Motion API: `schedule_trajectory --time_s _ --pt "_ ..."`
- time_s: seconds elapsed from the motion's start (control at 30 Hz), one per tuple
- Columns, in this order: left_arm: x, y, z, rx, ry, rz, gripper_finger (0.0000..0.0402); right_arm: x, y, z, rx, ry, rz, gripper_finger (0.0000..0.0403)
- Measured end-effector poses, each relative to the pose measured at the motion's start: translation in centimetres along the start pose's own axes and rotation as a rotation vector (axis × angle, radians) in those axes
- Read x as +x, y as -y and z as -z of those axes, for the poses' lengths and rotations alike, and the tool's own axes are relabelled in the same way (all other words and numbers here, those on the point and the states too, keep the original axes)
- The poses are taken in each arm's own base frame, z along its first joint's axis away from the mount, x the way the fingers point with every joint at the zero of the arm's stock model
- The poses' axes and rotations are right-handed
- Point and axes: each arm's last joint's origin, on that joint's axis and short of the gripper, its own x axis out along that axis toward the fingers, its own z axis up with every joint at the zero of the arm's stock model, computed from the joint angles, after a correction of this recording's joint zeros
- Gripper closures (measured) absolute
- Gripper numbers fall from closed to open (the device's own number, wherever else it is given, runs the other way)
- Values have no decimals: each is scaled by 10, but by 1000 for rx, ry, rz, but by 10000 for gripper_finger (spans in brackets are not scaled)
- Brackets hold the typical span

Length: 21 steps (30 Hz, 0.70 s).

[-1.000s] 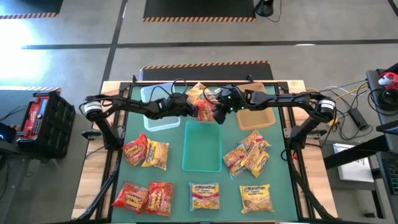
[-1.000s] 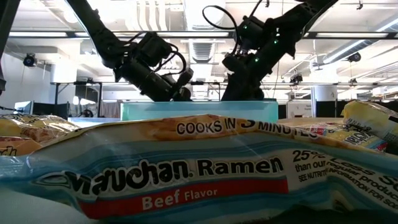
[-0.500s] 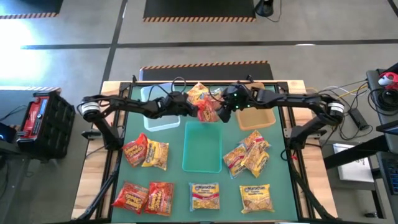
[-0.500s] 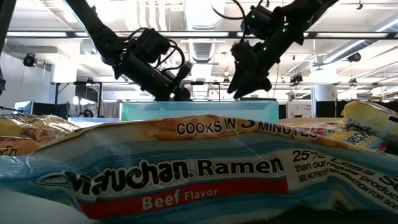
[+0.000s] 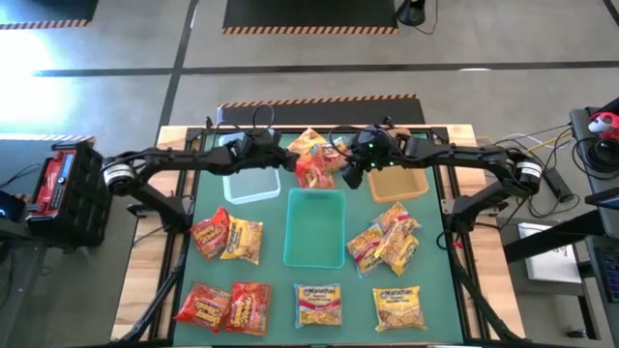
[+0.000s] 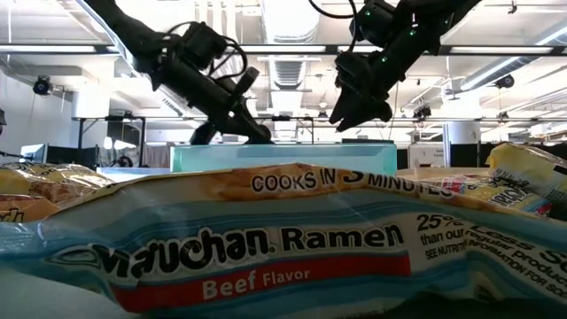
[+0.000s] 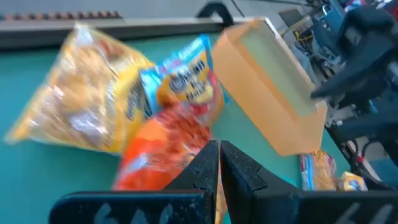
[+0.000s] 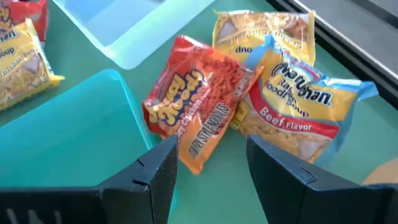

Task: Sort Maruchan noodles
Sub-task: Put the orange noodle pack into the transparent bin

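- The left gripper, fingers together, holds nothing, upper centre of the high view.
- The right gripper, fingers apart, hovers just to the right of the red-orange packet.

left arm: reaches inward across the table's far side | left gripper: fingers pressed together, holding nothing | right arm: reaches inward from the right | right gripper: fingers spread apart, empty

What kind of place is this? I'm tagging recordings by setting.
Probably a robotics lab or workshop: a green-topped table on a concrete floor with hazard-striped mats, exposed ceiling ducts, and cabled equipment alongside.
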Motion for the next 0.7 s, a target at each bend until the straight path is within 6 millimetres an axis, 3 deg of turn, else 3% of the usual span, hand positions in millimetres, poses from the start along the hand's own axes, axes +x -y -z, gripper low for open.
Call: schedule_trajectory --time_s 0.3,0.7 --pt "-1 -2 10 -31 -164 56 401 12 1 3 21 -25 2 226" --pt "16 -2 22 -55 -186 64 401 74 10 14 89 -35 7 236"
